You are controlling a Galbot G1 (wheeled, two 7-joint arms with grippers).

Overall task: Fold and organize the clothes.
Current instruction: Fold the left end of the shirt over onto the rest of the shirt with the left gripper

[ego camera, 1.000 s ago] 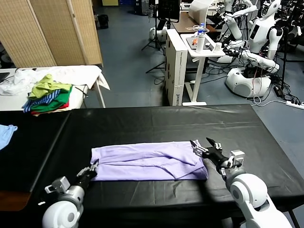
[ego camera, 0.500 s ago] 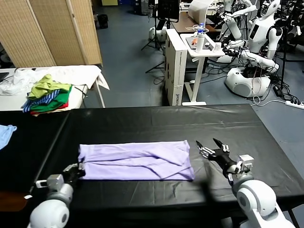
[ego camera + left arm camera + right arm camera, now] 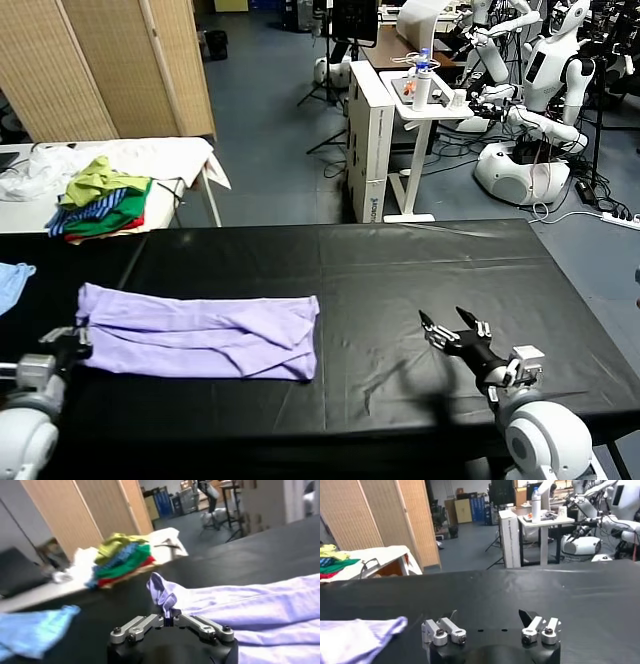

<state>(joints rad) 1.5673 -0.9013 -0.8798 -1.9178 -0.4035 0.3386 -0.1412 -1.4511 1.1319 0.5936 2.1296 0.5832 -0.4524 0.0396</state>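
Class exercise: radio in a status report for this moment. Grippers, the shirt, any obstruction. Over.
Left gripper shut on shirt corner, at table's left edge. Right gripper open, empty, clear of shirt. Shirt folded into flat band. Nothing in the way. Over.
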